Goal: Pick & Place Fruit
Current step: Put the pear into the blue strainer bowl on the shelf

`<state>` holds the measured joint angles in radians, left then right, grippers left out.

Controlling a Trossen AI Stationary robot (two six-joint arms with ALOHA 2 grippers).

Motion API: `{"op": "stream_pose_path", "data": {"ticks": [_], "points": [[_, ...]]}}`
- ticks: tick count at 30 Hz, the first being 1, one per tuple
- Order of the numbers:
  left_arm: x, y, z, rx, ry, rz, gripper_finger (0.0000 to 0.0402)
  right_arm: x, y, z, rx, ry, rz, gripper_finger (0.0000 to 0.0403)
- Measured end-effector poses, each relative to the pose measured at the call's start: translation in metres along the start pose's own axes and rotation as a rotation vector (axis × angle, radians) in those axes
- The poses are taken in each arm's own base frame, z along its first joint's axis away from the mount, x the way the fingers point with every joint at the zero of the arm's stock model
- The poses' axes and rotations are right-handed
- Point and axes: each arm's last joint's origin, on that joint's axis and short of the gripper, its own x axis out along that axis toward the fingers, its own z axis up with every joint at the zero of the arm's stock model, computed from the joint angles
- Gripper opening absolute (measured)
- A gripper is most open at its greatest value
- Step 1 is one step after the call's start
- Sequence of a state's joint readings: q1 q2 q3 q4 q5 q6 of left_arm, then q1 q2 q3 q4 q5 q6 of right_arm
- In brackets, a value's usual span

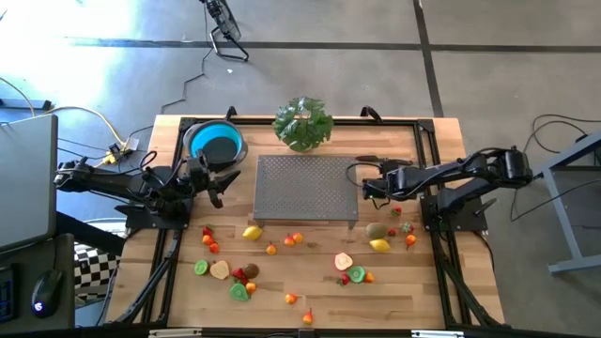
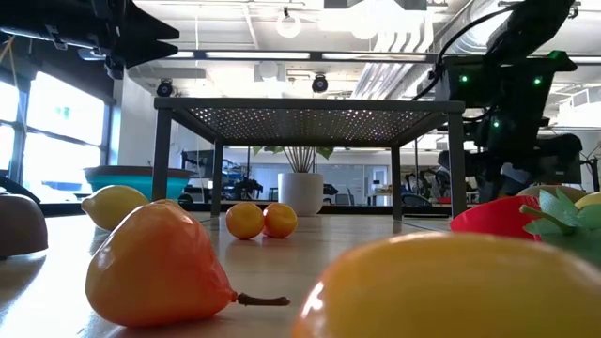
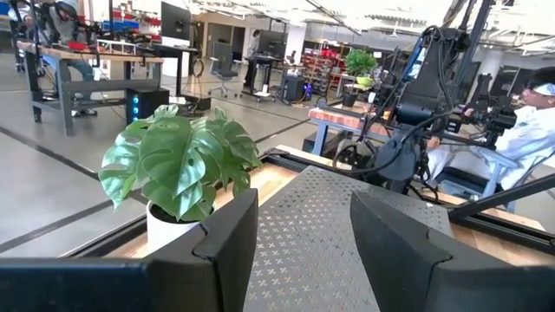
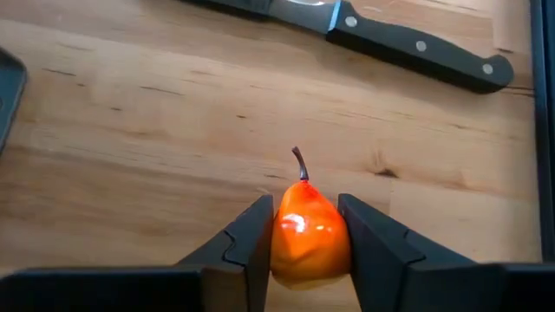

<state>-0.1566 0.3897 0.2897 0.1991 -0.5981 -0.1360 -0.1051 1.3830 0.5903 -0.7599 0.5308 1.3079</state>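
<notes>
Fruit, an orange pear (image 4: 310, 230), sits clamped between the fingers of the right end effector (image 4: 305, 234) above the table (image 4: 156, 113), near a black-handled knife (image 4: 416, 48). More fruit (image 1: 290, 241) lies scattered on the table's front half. The left end effector (image 3: 299, 251) hangs open, empty, beside the blue bowl (image 1: 214, 143).

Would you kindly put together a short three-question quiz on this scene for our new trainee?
1. True or false: the right gripper has its jaws closed on a small orange pear.
2. Which item lies on the wood beyond that pear? A) a black-handled knife B) a spoon C) a cup
3. Fill in: the left gripper sits beside the blue ____.

Key: 1 true; 2 A; 3 bowl.
</notes>
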Motion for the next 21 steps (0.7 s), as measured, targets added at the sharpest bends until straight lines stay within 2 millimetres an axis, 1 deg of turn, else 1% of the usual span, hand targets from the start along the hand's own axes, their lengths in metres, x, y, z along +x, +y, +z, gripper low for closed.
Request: {"op": "stream_pose_path", "data": {"ticks": [6, 15, 21], "points": [[0.0000, 0.0001, 0.0000, 0.000, 0.000, 0.003, 0.0179, -0.0001, 0.0004, -0.0018, -0.003, 0.061, 0.016, 0.0130], [0.0000, 0.0001, 0.0000, 0.000, 0.000, 0.003, 0.0179, -0.0001, 0.0004, -0.0018, -0.005, 0.062, 0.016, 0.0136], [0.0000, 0.0000, -0.0001, 0.000, 0.000, 0.002, 0.0179, -0.0001, 0.0005, -0.0019, -0.007, 0.064, 0.017, 0.0169]]}}
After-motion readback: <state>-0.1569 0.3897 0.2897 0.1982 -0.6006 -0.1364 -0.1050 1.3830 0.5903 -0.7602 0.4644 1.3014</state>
